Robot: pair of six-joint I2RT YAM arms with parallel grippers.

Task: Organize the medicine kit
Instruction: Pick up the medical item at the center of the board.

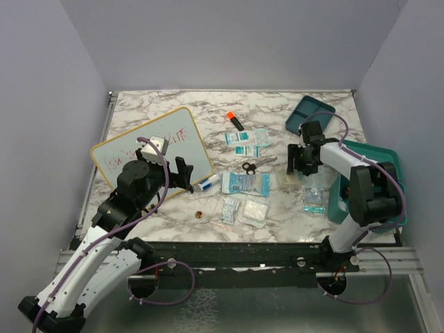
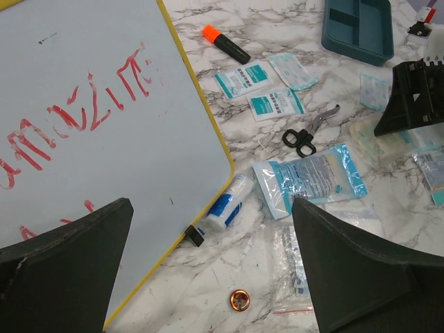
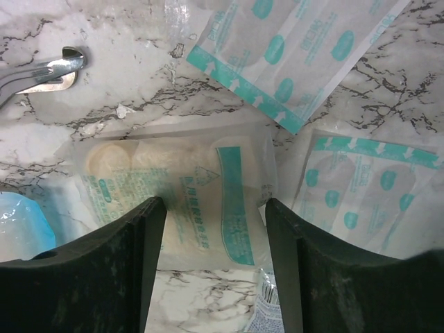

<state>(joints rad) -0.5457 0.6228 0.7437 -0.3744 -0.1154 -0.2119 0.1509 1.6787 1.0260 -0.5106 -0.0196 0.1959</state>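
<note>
Bare marble is lying free along the far edge of the desk (image 1: 159, 104). The whiteboard (image 1: 170, 142) is covering the left, packets (image 1: 248, 183) and scissors (image 1: 250, 167) are crowding the middle, and the teal case (image 1: 388, 163) and tray (image 1: 310, 114) are walling off the right.

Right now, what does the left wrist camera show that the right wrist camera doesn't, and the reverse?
Left wrist only: the yellow-framed whiteboard with red writing, the orange-capped black marker, the blue-and-white tube, the small copper-coloured disc and the teal plastic divided tray.
Right wrist only: two teal-dotted flat dressing packets in close-up.
Both: the white marble tabletop, the right gripper, open, straddling the clear packet of white rolls with teal print, and the black-handled metal scissors, only their tips in the right wrist view.
</note>
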